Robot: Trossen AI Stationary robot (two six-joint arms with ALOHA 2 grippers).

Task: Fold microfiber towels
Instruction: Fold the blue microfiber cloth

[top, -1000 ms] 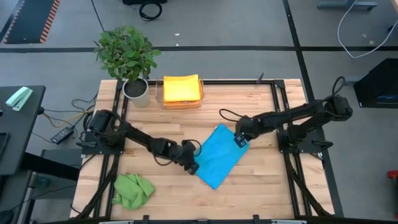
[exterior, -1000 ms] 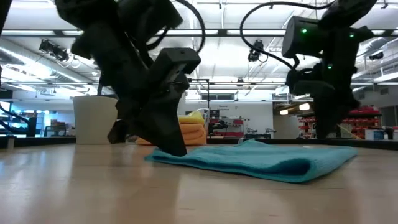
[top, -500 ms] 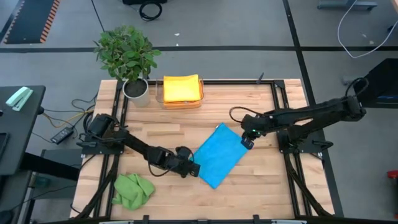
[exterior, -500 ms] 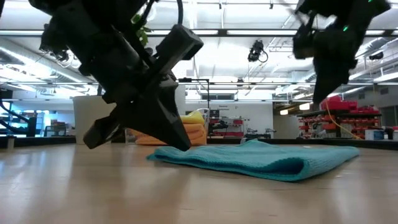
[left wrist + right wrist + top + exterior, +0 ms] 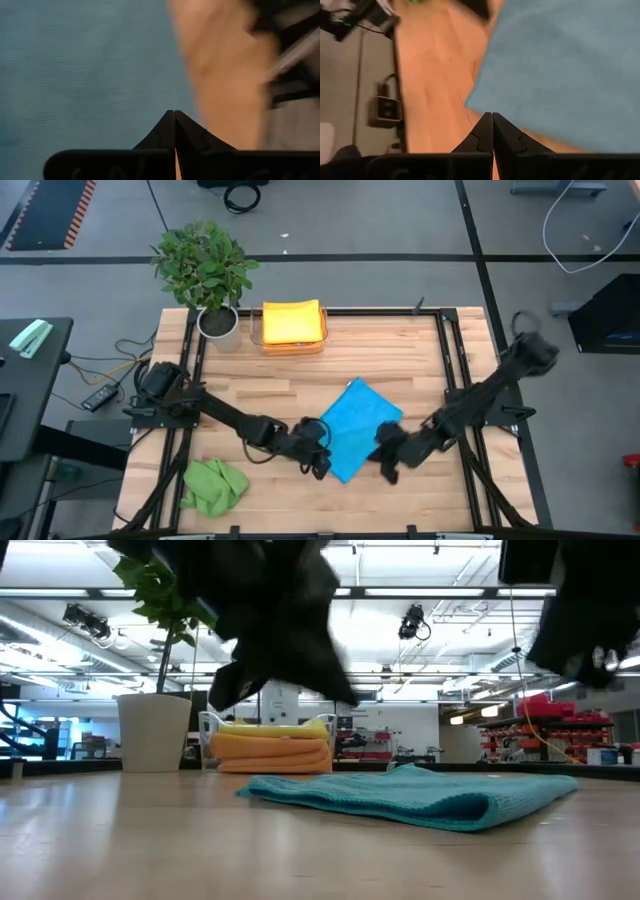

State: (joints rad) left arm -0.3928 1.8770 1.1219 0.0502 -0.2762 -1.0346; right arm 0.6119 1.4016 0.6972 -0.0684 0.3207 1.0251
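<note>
Tools (image 5: 320,465) (image 5: 388,470) flanking blue towel (image 5: 355,425) edges

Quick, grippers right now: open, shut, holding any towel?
Left gripper: shut, empty, over the blue towel.
Right gripper: shut, empty, at that towel's edge.

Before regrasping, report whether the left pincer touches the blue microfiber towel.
Apart. Low view: left pincer hangs above the blue microfiber towel, background showing between them.

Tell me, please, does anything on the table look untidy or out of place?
Yes. The green towel lies crumpled near the table's front left corner, unfolded. The blue towel lies folded but skewed to the table's edges. The yellow and orange towels sit neatly stacked.
</note>
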